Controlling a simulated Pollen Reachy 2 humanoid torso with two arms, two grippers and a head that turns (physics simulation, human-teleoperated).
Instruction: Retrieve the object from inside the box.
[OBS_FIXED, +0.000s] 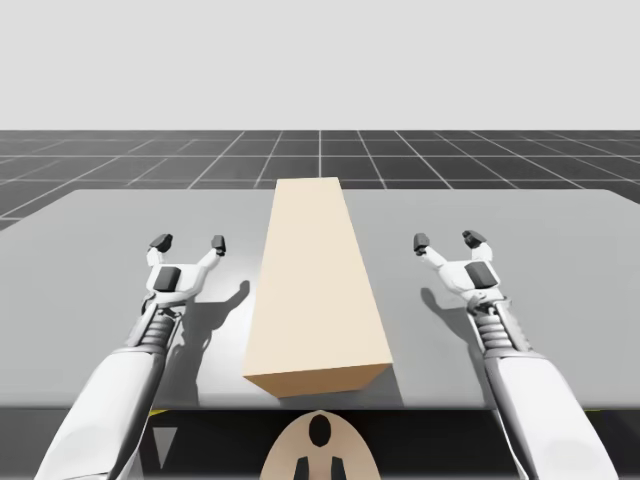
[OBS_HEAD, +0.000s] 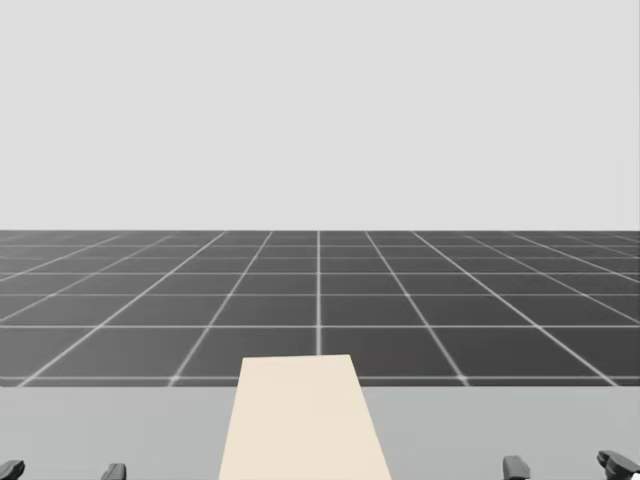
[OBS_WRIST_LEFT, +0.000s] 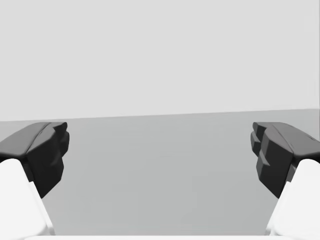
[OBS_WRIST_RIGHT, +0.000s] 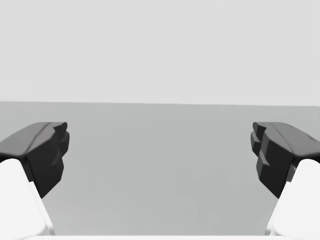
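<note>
High view: you've got the tan box (OBS_FIXED: 318, 285) at frame centre on grey table (OBS_FIXED: 90, 280). L gripper (OBS_FIXED: 188, 242) mid-left, R gripper (OBS_FIXED: 447, 240) mid-right, both apart from it, jaws wide.

Our left gripper (OBS_FIXED: 189, 242) and our right gripper (OBS_FIXED: 448, 240) each have two white fingers (OBS_WRIST_LEFT: 17, 205) with chunky black tips (OBS_WRIST_LEFT: 45, 150). The tips have little steps cut in them. Right behind the fingers sits a dark grey block. Behind that, each arm is thin with grey rings, like a spring. Further back, our left arm (OBS_FIXED: 105, 410) and our right arm (OBS_FIXED: 540, 410) are white, smooth and round.
</note>
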